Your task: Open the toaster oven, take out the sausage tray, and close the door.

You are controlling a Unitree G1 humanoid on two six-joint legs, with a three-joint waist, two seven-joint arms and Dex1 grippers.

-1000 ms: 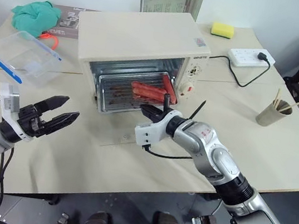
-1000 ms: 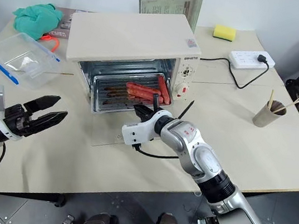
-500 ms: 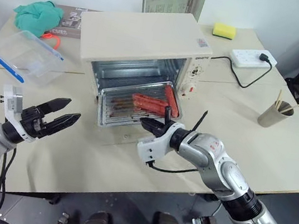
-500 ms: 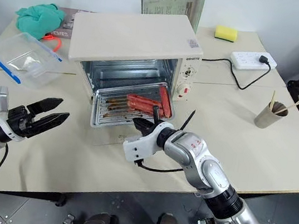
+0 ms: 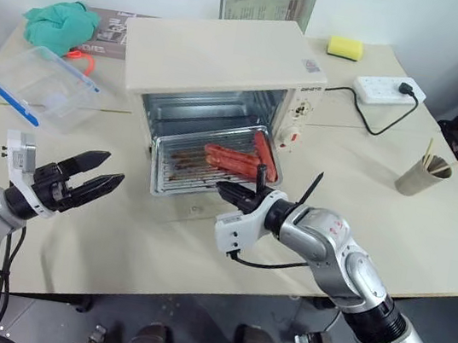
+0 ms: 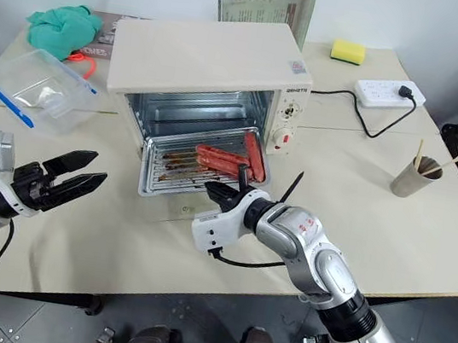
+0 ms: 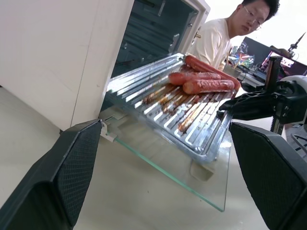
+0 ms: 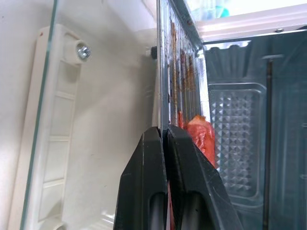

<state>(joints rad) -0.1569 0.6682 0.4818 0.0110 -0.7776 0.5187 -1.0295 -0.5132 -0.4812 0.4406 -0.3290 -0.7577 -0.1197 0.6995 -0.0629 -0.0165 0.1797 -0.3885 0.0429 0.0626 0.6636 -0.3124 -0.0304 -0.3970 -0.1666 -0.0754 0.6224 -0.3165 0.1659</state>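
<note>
Our right gripper (image 6: 228, 190), clamped on the sausage tray (image 6: 198, 167) rim, has drawn it farther out over the lowered door (image 7: 192, 165) of the toaster oven (image 6: 202, 60); our left gripper (image 6: 68, 178) waits spread near the tabletop's front edge, ready to support.

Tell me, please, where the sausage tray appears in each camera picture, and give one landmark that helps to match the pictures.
Left eye view: the sausage tray sticks out of the toaster oven, near the picture's centre.
Right eye view: the same, slightly left of centre.
Left wrist view: seen from its side, over the open glass door.
Right wrist view: seen edge-on, its rim pinched by the right gripper.
Shared landmark: the red sausages on the tray.
</note>
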